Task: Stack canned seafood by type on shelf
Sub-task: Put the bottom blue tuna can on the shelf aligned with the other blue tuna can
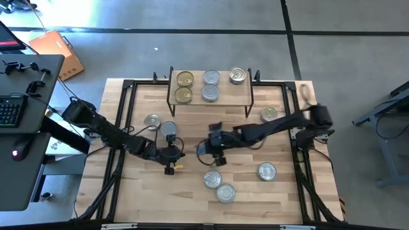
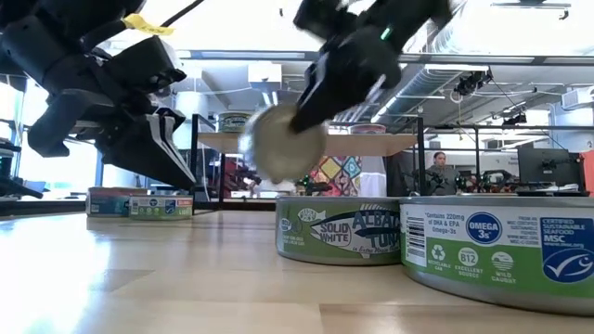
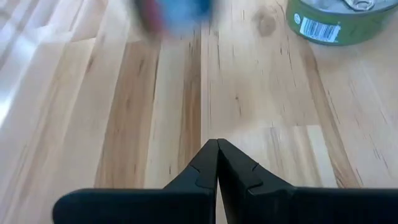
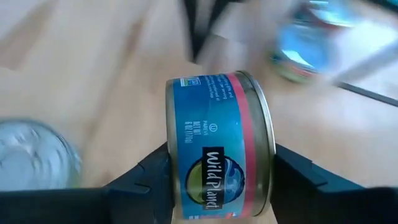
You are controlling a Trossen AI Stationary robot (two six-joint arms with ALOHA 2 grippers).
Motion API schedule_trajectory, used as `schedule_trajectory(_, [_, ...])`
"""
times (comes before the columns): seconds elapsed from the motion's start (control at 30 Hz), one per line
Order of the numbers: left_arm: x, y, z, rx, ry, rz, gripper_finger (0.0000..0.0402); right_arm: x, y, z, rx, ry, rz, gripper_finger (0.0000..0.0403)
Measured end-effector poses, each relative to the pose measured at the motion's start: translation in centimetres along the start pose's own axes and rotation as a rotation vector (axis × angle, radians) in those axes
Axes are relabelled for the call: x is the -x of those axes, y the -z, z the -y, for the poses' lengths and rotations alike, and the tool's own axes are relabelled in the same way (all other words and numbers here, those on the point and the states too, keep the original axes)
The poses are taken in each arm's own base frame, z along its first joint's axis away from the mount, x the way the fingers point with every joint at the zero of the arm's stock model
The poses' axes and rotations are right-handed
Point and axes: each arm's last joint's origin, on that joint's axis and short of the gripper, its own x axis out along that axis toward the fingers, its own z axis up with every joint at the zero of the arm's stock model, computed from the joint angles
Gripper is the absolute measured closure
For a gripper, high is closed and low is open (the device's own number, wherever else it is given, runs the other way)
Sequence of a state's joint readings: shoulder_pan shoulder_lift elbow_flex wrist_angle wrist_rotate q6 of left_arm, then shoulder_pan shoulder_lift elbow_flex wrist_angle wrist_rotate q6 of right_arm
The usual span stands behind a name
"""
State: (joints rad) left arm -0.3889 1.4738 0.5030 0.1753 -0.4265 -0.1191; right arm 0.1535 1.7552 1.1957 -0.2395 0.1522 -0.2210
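The shelf (image 1: 220,102) stands at the table's far middle and bears two gold-lidded tins (image 1: 184,87) and three silver ones (image 1: 211,85). In front of the shelf, at mid-table, my right gripper (image 4: 221,180) is shut on a blue-labelled tin (image 4: 217,149), which the low view shows as a blurred tin (image 2: 283,144) above the wood. Just left of it, my left gripper (image 3: 217,163) is shut on nothing and points down at bare table. Other tins rest flat on the table. My right gripper pinches the blue-labelled tin between its two fingers, one on each flat end, the fingers (image 4: 152,177) slanting down from the table's right. The tin is turned on edge with its label wall (image 4: 211,106) toward the wrist camera. It hangs clear of the table.
Two tins (image 1: 160,124) lie left of mid-table and one (image 1: 270,114) by the shelf's right leg. Three more (image 1: 220,185) (image 1: 266,171) lie toward the near edge. Black frame rails (image 1: 124,115) run along the table's sides.
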Motion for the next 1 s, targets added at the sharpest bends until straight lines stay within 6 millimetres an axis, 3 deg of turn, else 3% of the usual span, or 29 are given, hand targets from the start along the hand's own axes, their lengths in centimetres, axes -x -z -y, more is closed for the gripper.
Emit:
schedule_trajectory(0.13, [0.1, 0.0, 0.2, -0.014, -0.009, 0.007, 0.0402, 6.1, -0.3, 0.3, -0.022, 0.251, -0.083, 0.0222])
schedule_trajectory(0.23, [0.1, 0.0, 0.2, -0.017, -0.022, 0.009, 0.0401, 10.3, 0.5, 1.9, -0.122, 0.457, -0.138, 0.0222])
schedule_trajectory(0.37, [0.1, -0.1, 0.2, -0.033, -0.023, 0.017, 0.0401, 12.7, 2.1, 4.0, -0.198, 0.674, -0.223, 0.0222])
schedule_trajectory(0.47, [0.1, -0.2, 0.2, -0.041, -0.024, 0.030, 0.0401, 12.5, 2.7, 5.6, -0.198, 0.771, -0.279, 0.0222])
schedule_trajectory(0.63, [0.1, -0.3, 0.2, -0.037, -0.026, 0.037, 0.0401, 9.9, 3.5, 7.9, -0.125, 0.913, -0.402, 0.0222])
schedule_trajectory(0.87, [0.1, -0.3, 0.2, -0.036, -0.035, 0.038, 0.0402, 6.7, 4.6, 8.8, -0.055, 0.932, -0.526, 0.0222])
schedule_trajectory(1.0, [0.1, -0.3, 0.2, -0.037, -0.035, 0.037, 0.0402, 6.1, 4.8, 8.5, -0.020, 0.884, -0.552, 0.0168])
